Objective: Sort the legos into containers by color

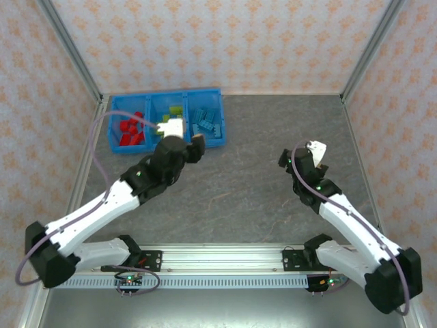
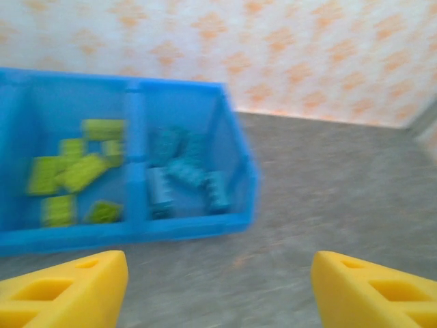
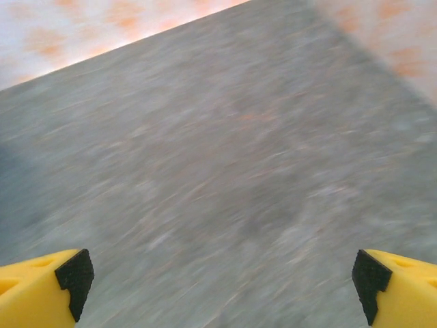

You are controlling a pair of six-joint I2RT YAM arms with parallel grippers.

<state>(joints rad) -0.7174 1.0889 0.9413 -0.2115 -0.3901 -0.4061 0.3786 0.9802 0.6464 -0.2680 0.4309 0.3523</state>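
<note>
"Legos (image 2: 78, 171), those small flat studded plastic bricks: where do they lie?"

"Every one I can see is inside the long, shallow, bright blue plastic bin (image 1: 136, 96) at the far left of the grey table (image 1: 259, 184). Red bricks (image 1: 130, 131) fill its left compartment (image 1: 119, 109). Yellow-green bricks (image 1: 175, 109) are in the middle compartment (image 1: 160, 106), and light blue bricks (image 1: 205, 123) are in the right compartment (image 1: 205, 101)."

"And the left claw?"

"The left claw (image 1: 183, 135) hangs over the bin's near wall, about where the middle and right compartments meet. Its wrist camera shows the yellow fingers (image 2: 68, 287) spread wide with nothing between them."

"The right claw?"

"The right claw (image 1: 300, 154) is well apart from the bin, above bare table on the right side. Its fingers (image 3: 41, 287) also stand wide apart and are empty."
</note>
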